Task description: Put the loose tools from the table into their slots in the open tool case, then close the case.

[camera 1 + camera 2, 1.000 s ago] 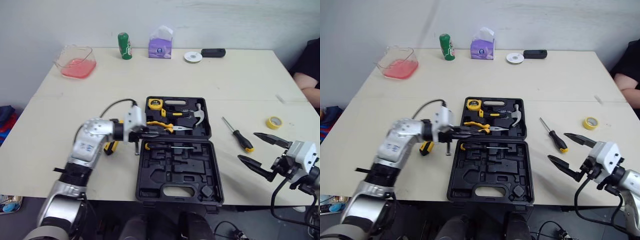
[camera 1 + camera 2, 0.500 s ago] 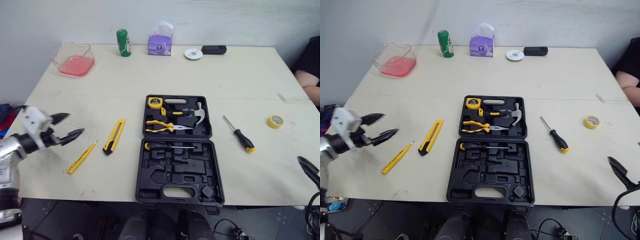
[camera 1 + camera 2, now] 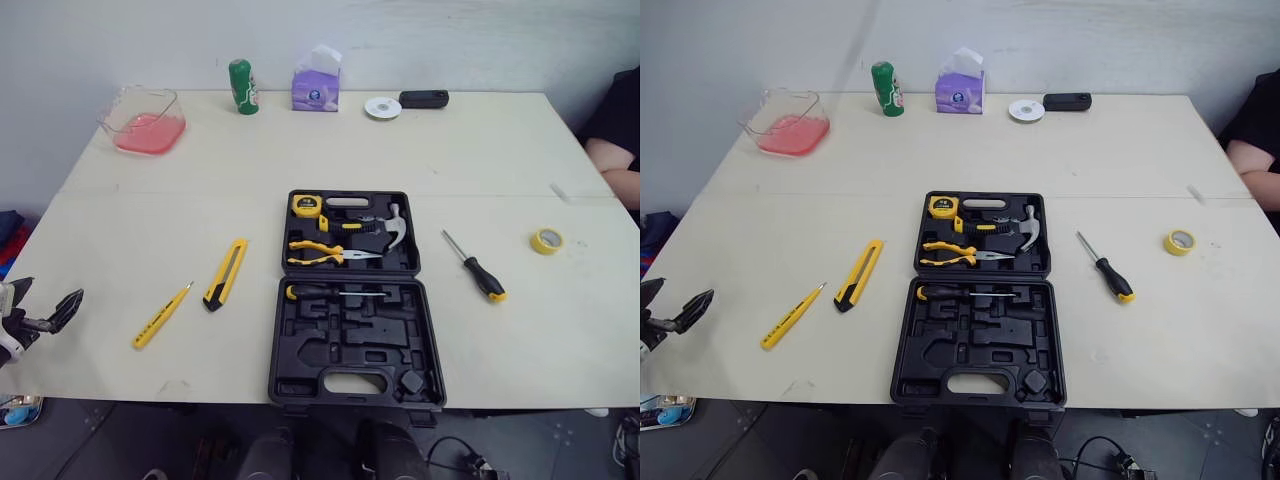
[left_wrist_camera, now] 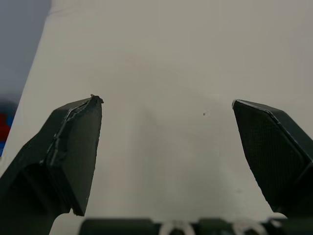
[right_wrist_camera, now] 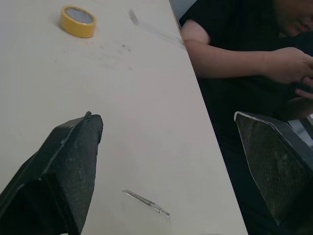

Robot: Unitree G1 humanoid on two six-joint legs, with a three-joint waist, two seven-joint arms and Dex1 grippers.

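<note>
The tool case [image 3: 345, 350] lies open in the middle of the table [image 3: 480, 150], with its lid flat toward the far side, so all the slots are reachable from above; the tape measure [image 3: 307, 206], the pliers [image 3: 325, 251], the hammer [image 3: 385, 225] and one screwdriver [image 3: 335, 293] sit already in their places, and most of the near half is only empty moulded slots.

Three tools are loose on the table: the utility knife [image 3: 226, 273] just left of the case, the thin yellow screwdriver [image 3: 163, 315] further left, and the black-handled screwdriver [image 3: 477, 270] to the right of the case; a yellow tape roll [image 3: 546, 241] lies further right, and I cannot tell if it belongs to the case.

The left gripper [image 4: 166, 100] hangs at the left edge of the table with its fingers spread wide and nothing between them; it is well apart from the thin yellow screwdriver, the nearest tool. The right gripper [image 5: 166, 116] is also spread and empty, over the right edge of the table, near a seated person's arm [image 5: 230, 58].

I judge that both arms are parked outside so the view over the table is free; the next reach probably goes to one of the loose tools, and the case is not yet ready to close.
</note>
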